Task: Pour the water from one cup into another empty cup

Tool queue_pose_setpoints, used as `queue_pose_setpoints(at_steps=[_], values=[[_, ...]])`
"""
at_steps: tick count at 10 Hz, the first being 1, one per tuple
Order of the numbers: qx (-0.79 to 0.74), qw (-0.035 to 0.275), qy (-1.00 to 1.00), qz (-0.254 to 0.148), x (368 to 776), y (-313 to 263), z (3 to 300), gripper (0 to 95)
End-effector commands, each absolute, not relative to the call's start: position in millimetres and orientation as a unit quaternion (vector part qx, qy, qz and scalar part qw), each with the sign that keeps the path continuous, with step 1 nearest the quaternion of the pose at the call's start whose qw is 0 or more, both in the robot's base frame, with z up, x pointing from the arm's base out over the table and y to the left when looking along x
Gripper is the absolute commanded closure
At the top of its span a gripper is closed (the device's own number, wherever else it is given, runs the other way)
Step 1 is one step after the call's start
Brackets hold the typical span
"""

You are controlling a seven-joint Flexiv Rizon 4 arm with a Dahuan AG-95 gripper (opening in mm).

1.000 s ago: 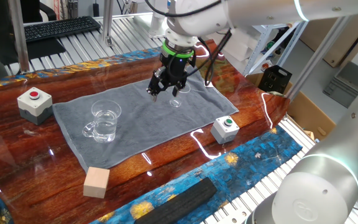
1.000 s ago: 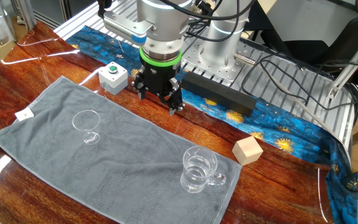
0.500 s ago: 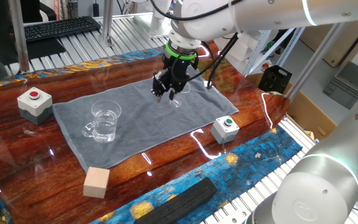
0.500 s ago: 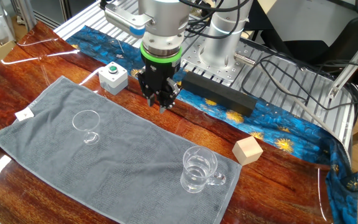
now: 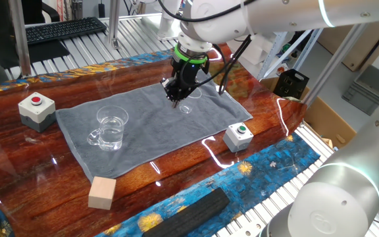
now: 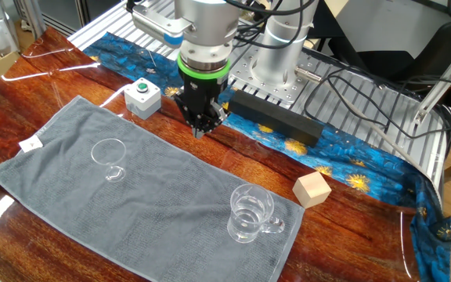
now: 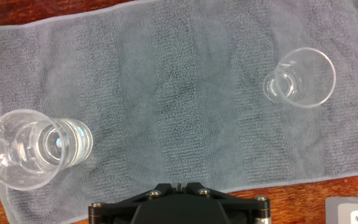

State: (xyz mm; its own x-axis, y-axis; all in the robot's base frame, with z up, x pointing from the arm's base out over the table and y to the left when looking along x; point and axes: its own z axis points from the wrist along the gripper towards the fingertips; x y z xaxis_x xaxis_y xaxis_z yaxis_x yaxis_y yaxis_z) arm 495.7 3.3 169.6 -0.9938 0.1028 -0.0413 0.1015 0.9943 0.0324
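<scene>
standing on a grey towel (image 5: 150, 128): one wide clear glass mug (image 5: 110, 128) with a curved side handle, holding the water (image 6: 248, 221), a faint shimmer low in the glass. in the one fixed view it is sitting toward the left end of the towel; in the hand view it is lying at the left edge of the cloth.

resting on the same towel, well apart from the mug: one small clear glass (image 6: 109, 156), handleless, thin round rim, appearing empty. in the hand view it is showing at the upper right.

hovering above the towel's edge, between the two vessels and touching neither: one gripper (image 6: 202, 129), black, with a green ring above it; fingers are standing drawn close together, nothing between them.

sitting on the wooden table (image 5: 18, 164) beside the towel: one grey box with a red button (image 5: 37, 108); one grey box with a green button (image 5: 239, 135); one pale wooden block (image 5: 102, 192); one black bar (image 5: 189, 210).

lying on the towel's short edge: one small white tag (image 6: 30, 143), writing too small to read.
</scene>
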Motion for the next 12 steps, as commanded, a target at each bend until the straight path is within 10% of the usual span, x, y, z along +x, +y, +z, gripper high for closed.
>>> queue_pose_setpoints(at_steps=[1,12], values=[[0.054,0.02,0.998,0.015,495,6,170,95.0],[0.178,0.01,0.983,0.032,471,67,178,95.0]])
